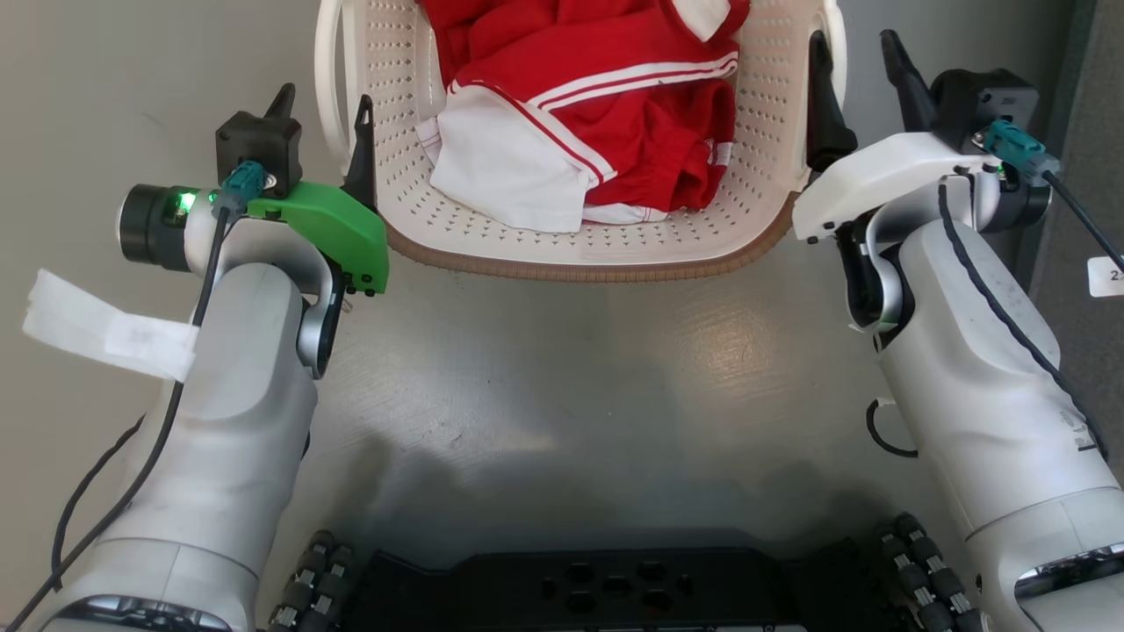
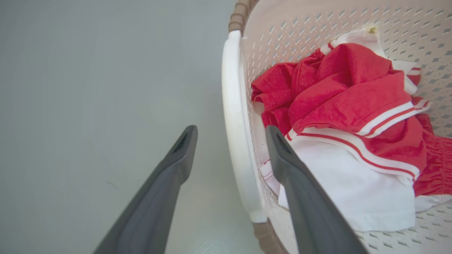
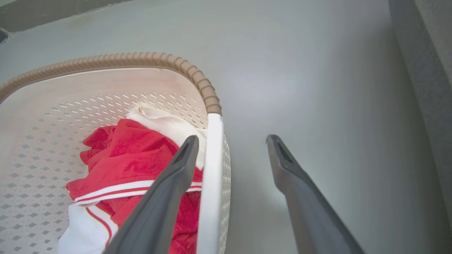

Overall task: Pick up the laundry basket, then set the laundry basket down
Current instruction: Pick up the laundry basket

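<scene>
The laundry basket [image 1: 597, 254], cream-white and perforated with a brown woven rim, stands on the grey floor at the top middle of the head view. It holds red and white clothes [image 1: 606, 114]. My left gripper [image 1: 323, 110] is open, one finger inside the basket and one outside, straddling the white left handle [image 2: 235, 123] of the basket [image 2: 317, 21]. My right gripper [image 1: 859, 66] is open as well and straddles the white right handle [image 3: 213, 169] of the basket [image 3: 53, 91]. I cannot tell whether the fingers [image 3: 166, 197] touch the handles.
The robot's black base [image 1: 597, 588] with its wheels sits at the bottom of the head view. A darker grey upright surface [image 1: 1089, 132] runs along the right, close to my right arm. Bare grey floor [image 1: 571, 386] lies between base and basket.
</scene>
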